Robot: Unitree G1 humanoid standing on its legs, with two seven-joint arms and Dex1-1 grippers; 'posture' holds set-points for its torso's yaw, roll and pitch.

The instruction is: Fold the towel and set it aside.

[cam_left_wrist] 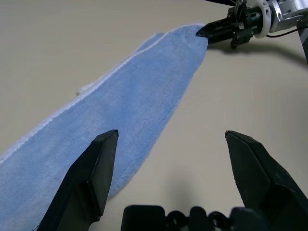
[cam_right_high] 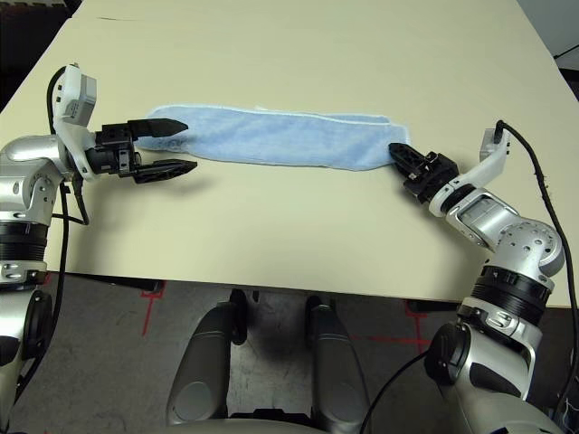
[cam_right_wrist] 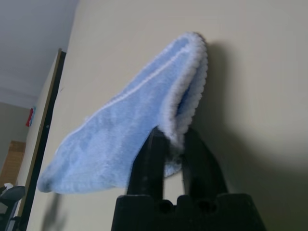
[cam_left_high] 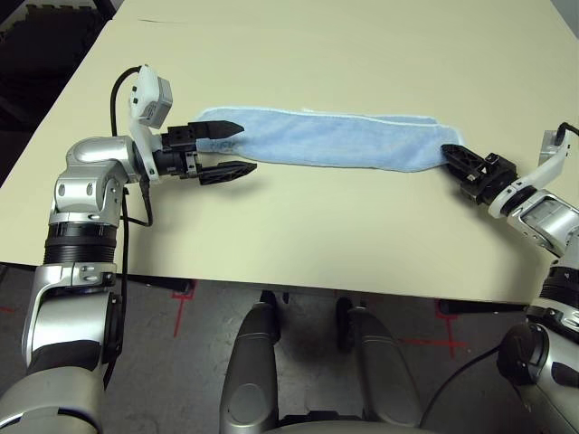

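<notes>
My right gripper [cam_right_wrist: 169, 137] is closing on the towel [cam_right_wrist: 120, 144]: both black fingers [cam_right_wrist: 149, 163] stand either side of the doubled end with its white stitched edging. The light-blue cloth runs away from me as a folded strip over the beige table [cam_right_wrist: 260, 72]. Past the table's far edge I see a dark border and some room background.

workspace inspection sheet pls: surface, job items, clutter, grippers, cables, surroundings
Surface: beige table, bare apart from the towel.
Job's things: light-blue towel lying as a long folded strip across the table.
Clutter: nothing seen.
Grippers: left gripper open, one finger above the towel's end, the other beside it; right gripper partly open, closing on the towel's opposite end.
Cables: black cable looping at the left wrist; another along the right arm.
Surroundings: grey floor with red tape marks.
</notes>
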